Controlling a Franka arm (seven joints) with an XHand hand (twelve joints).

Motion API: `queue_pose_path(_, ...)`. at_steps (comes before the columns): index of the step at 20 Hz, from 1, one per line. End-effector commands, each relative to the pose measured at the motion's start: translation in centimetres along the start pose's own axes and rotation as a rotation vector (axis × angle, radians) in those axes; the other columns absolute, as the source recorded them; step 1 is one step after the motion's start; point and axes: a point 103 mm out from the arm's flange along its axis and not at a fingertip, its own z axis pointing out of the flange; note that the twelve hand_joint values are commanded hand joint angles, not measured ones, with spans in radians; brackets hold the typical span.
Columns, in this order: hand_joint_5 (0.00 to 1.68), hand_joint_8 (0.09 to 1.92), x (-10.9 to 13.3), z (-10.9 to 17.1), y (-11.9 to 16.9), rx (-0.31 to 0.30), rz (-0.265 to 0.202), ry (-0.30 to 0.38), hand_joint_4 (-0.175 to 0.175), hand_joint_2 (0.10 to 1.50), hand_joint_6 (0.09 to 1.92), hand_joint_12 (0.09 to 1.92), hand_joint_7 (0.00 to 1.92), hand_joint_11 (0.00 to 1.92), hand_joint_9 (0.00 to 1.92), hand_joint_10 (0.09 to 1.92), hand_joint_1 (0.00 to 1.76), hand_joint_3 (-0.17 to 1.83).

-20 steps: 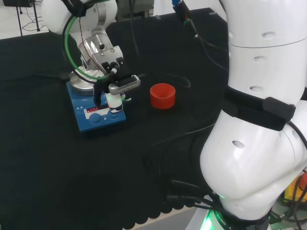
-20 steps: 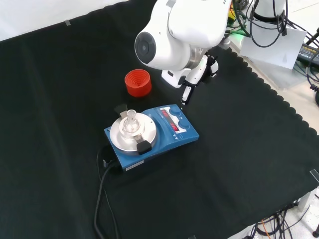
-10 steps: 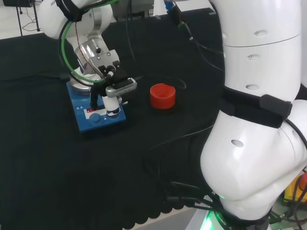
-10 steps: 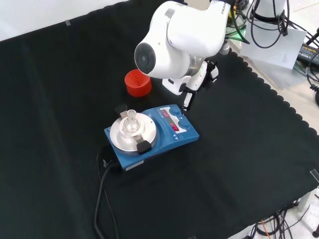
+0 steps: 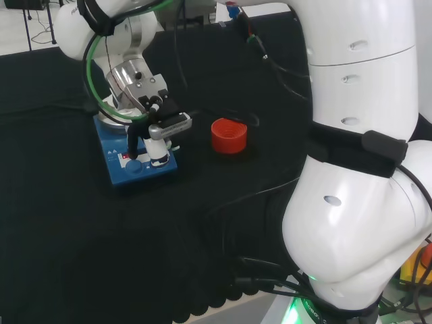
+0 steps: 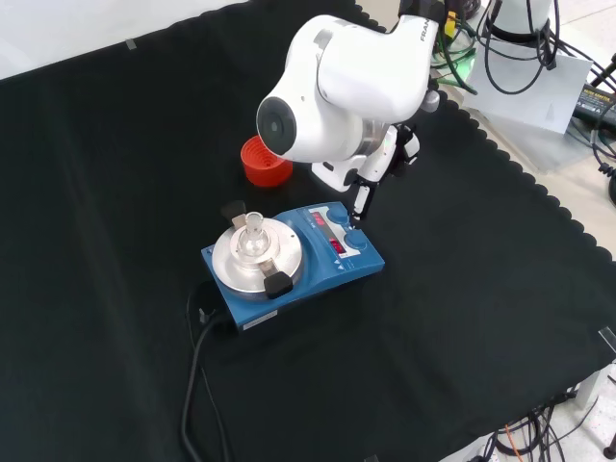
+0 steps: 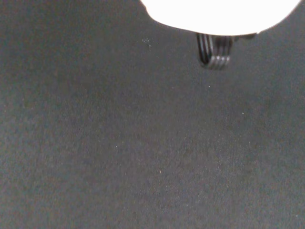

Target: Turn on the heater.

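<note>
The blue heater has a round silver top plate with a small clear flask on it. Its front panel carries a red display and blue knobs. My hand hangs over that panel. A dark straight finger points down at the panel's near knob; contact cannot be made out. In the head view the fingers reach down onto the panel beside a knob. A ribbed dark fingertip shows over black cloth in the wrist view.
A red ribbed ring stand sits on the cloth beside the heater, partly behind the arm's white link in the front view. The heater's black cable runs toward the near edge. Black cloth surrounds everything.
The hand has come down slightly in the head view, staying over the panel. In the front view the arm's link has swung lower, covering more of the red ring.
</note>
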Motion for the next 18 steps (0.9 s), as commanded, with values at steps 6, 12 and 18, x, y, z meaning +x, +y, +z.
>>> queue_pose_path(6,0.2,1.89,0.1,0.0,0.7,0.013,-0.002,-0.007,-0.024,0.53,0.09,1.44,1.48,1.4,1.66,1.58,1.47,1.24)
queue_pose_path(12,0.2,1.89,-0.2,0.1,1.2,0.017,-0.003,-0.004,-0.023,0.53,0.09,1.44,1.48,1.4,1.66,1.58,1.47,1.24)
queue_pose_path(18,0.21,1.89,-0.3,0.3,1.4,0.025,0.001,-0.015,-0.024,0.53,0.09,1.44,1.48,1.4,1.66,1.59,1.47,1.24)
